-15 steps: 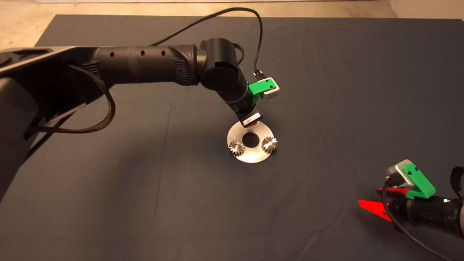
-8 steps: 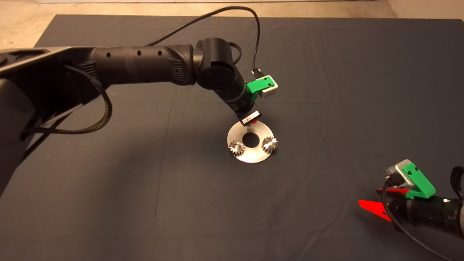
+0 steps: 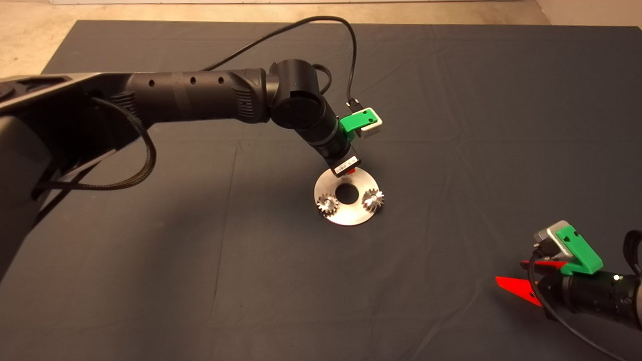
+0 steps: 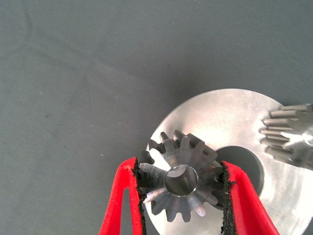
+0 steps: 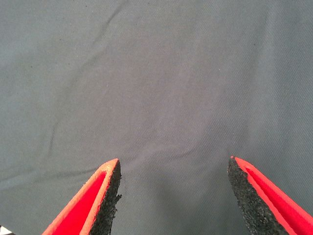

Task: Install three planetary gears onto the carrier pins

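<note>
Left wrist view: left gripper (image 4: pixel 182 185) pinches third gear (image 4: pixel 182 180) over silver plate (image 4: pixel 220 127) — right gripper (image 5: pixel 173 188) spread, parked over mat (image 5: pixel 156 73).

Head camera looks down from above; left wrist camera shares the silver plate (image 3: pixel 346 196) close-up.

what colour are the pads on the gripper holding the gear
Black pads on red fingers, clearest in the left wrist view.

On the dark mat (image 3: pixel 451 125), the left gripper (image 3: pixel 352 172) hangs over the far rim of the silver plate (image 3: pixel 347 214), where two planetary gears (image 3: pixel 326 204) sit, while the right gripper (image 3: pixel 521 281) waits at the lower right.
</note>
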Action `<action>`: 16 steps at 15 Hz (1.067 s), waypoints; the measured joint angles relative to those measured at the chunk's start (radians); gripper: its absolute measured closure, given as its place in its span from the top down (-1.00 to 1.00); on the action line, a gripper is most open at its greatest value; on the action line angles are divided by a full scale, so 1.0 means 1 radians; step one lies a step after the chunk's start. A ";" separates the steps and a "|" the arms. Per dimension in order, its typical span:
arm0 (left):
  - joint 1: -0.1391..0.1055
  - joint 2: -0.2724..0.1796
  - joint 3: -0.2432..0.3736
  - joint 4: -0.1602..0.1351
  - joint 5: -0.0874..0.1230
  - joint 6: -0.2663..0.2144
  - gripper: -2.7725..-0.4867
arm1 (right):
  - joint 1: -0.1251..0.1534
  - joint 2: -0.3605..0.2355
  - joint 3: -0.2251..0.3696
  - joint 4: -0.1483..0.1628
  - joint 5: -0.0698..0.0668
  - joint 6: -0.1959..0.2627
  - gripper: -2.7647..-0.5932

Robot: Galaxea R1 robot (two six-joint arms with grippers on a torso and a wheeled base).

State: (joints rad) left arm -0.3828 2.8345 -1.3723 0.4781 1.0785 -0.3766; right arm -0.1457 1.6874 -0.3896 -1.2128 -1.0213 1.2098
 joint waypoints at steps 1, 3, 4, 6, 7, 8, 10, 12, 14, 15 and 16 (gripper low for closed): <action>0.003 0.000 -0.005 0.000 -0.001 0.006 -0.90 | 0.000 0.000 0.000 0.000 0.000 0.000 -0.05; 0.003 0.000 -0.014 0.000 -0.006 0.011 -0.90 | 0.000 0.000 0.000 0.000 0.000 0.000 -0.05; 0.003 0.000 -0.014 0.000 -0.006 0.013 -0.90 | 0.000 0.000 0.000 0.000 0.000 0.000 -0.05; 0.003 0.000 -0.017 -0.001 -0.009 0.013 -0.90 | 0.000 0.000 0.000 0.000 0.000 0.000 -0.05; 0.003 0.000 -0.022 -0.004 -0.016 0.016 -0.90 | 0.000 0.000 0.000 0.000 0.000 0.000 -0.05; 0.003 0.000 -0.022 -0.005 -0.017 0.024 -0.90 | 0.000 0.000 0.000 0.000 0.000 0.000 -0.05; 0.003 0.005 -0.036 -0.009 -0.021 0.036 -0.90 | 0.000 0.000 0.000 0.000 0.000 0.000 -0.05; 0.003 0.010 -0.045 -0.008 -0.029 0.047 -0.90 | 0.000 0.000 0.000 0.000 0.000 0.000 -0.05; 0.003 0.012 -0.054 -0.011 -0.036 0.058 -0.90 | 0.000 0.000 0.000 0.000 0.000 0.000 -0.05; 0.003 0.012 -0.055 -0.013 -0.037 0.065 -0.90 | 0.000 0.000 0.000 0.000 0.000 0.000 -0.05; 0.003 0.014 -0.058 -0.014 -0.037 0.071 -0.90 | 0.000 0.000 0.000 0.000 0.000 0.000 -0.05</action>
State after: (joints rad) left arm -0.3800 2.8485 -1.4306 0.4636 1.0411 -0.3060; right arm -0.1457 1.6876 -0.3896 -1.2128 -1.0209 1.2098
